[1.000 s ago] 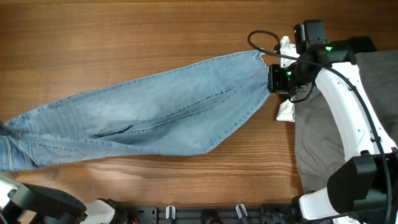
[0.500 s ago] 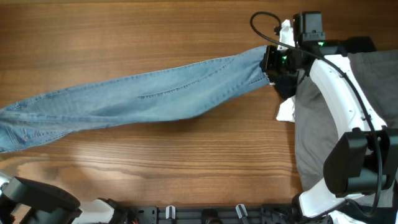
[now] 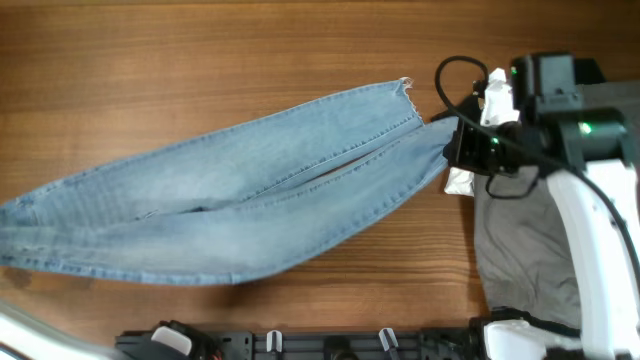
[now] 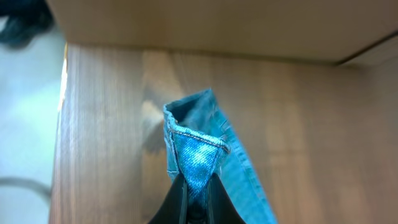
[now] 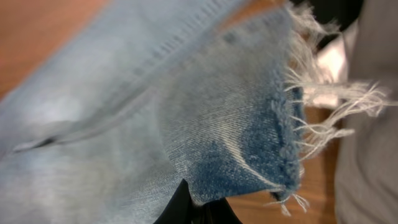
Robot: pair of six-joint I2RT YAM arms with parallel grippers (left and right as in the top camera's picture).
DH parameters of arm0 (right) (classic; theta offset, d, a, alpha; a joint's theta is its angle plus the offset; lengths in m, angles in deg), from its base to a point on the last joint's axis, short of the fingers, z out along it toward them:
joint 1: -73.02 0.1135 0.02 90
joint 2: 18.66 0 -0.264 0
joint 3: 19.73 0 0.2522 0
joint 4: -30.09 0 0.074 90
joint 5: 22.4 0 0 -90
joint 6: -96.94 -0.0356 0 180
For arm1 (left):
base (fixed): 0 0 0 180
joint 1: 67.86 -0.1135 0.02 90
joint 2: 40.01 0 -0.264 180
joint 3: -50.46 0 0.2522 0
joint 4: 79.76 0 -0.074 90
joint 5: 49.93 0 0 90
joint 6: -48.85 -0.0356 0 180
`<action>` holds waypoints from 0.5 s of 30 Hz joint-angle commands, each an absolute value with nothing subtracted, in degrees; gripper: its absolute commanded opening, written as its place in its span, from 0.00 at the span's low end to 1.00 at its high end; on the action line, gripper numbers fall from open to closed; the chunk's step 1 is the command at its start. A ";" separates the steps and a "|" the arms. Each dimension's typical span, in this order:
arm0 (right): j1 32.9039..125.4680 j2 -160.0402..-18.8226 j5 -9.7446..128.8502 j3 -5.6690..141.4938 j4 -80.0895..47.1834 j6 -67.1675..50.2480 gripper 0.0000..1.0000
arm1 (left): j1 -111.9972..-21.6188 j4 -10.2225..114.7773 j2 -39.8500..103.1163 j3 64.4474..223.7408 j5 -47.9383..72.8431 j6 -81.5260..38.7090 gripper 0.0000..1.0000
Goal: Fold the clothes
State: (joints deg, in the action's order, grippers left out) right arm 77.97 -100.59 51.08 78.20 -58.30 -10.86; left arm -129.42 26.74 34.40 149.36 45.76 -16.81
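Fingers of the right gripper pinch the jeans by the frayed hem; left gripper pinches the opposite edge

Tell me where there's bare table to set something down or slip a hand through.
Widest: the wood beyond the jeans, along the far edge of the table. Smaller: the near patch between jeans and grey trousers. Crowded on the right, where the right gripper, white piece and trousers bunch.
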 commanded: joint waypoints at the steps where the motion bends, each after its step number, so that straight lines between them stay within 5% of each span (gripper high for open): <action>1: 77.95 -113.79 51.43 77.96 -53.21 -12.37 0.05 | -129.57 31.46 53.24 149.58 43.07 -15.80 0.04; 5: 77.95 -124.70 40.18 78.00 -42.91 -12.53 0.05 | -126.88 40.40 64.89 149.58 29.19 -19.91 0.04; 15: 78.10 -129.13 41.53 77.96 -17.25 -11.74 0.06 | -119.63 46.74 67.05 149.58 39.66 -23.98 0.04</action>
